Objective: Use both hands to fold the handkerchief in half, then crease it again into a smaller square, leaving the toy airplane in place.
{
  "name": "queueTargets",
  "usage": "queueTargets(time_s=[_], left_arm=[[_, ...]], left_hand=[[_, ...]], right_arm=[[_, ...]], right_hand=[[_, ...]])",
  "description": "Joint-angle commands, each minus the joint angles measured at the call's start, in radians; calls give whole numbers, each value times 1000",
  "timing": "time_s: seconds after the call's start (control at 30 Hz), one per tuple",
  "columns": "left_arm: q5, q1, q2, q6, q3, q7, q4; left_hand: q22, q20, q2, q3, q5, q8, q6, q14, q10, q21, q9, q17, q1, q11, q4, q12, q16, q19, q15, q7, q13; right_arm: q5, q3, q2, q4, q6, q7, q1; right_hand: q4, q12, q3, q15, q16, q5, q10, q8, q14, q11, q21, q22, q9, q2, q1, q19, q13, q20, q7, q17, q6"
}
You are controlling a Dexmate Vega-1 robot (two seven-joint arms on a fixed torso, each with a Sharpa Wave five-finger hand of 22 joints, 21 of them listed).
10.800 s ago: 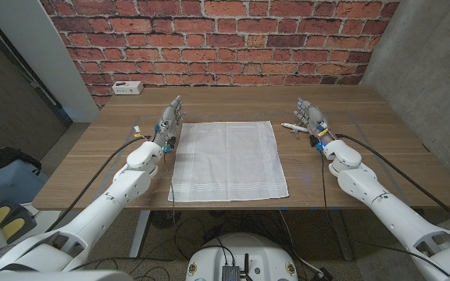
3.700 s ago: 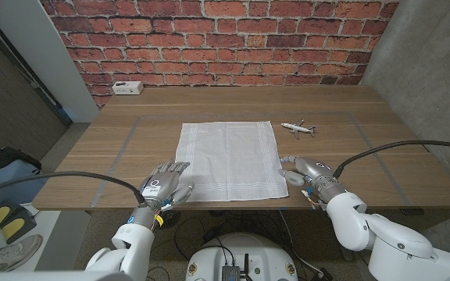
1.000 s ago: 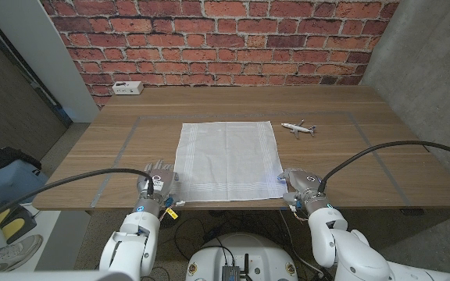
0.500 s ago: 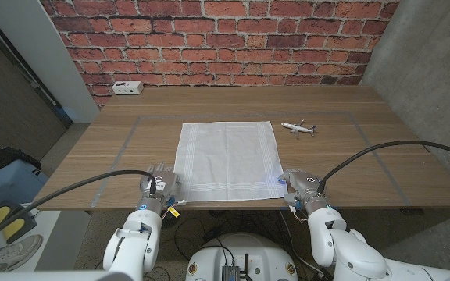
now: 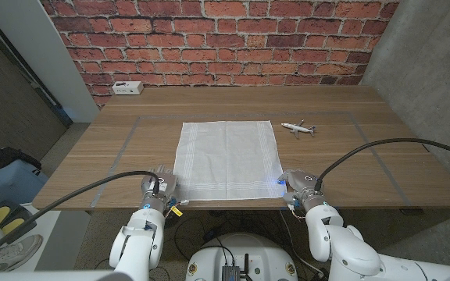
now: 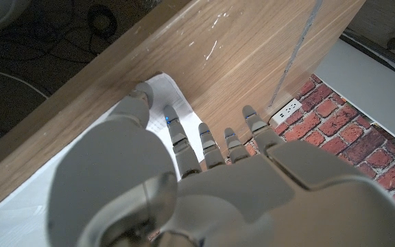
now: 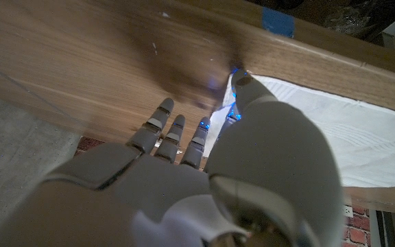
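The handkerchief (image 5: 227,160) is lying flat on the surface (image 5: 366,148), toy airplane (image 5: 298,127) just off its far right corner. Left hand (image 5: 161,187) and right hand (image 5: 297,186) are sitting at its near corners, fingers (image 6: 184,140) touching cloth; can't tell if they're actually pinching.

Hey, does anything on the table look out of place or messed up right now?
Nothing stands out. The handkerchief lies flat and unfolded, the toy airplane sits apart beside its far right corner, and the left hand and right hand are at its two near corners.
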Motion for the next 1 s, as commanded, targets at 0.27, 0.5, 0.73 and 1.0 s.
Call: queueTargets(time_s=[0.27,0.5,0.73,1.0], left_arm=[[-54,-10,-19,-19,-25,22,20],[-86,-7,-3,-18,-27,58,12],[-70,-38,0,-19,-9,32,47],[-86,-59,-2,8,6,29,82]], left_hand=[[5,-4,19,-23,-5,-36,-79,0,-5,-3,6,2,1,3,8,0,4,1,-6,-4,4],[4,-1,22,-44,-5,-53,-168,-2,-18,-4,6,2,-7,0,13,-3,3,0,-3,-12,5],[4,2,20,-52,-2,-32,-142,0,-13,-5,5,2,3,-2,6,1,4,-1,-2,-21,5],[5,-3,69,-70,-7,36,113,36,60,2,6,1,49,0,5,23,10,20,-16,31,3]], right_arm=[[-38,1,21,77,61,-20,12],[-41,56,30,104,129,-83,-41],[-36,116,34,103,178,-108,-90],[-66,162,35,96,206,-128,-139]], right_hand=[[5,27,-63,-145,28,-13,137,89,72,-40,14,4,11,29,46,37,0,-8,130,3,343],[9,32,-84,-164,45,-16,192,93,112,-45,21,6,12,42,55,61,0,-16,144,8,386],[11,31,-90,-164,49,-17,201,91,118,-38,24,6,12,46,55,70,0,-13,145,10,390],[12,28,-97,-163,50,-17,206,88,120,-35,24,6,13,49,57,73,0,-11,147,11,393]])
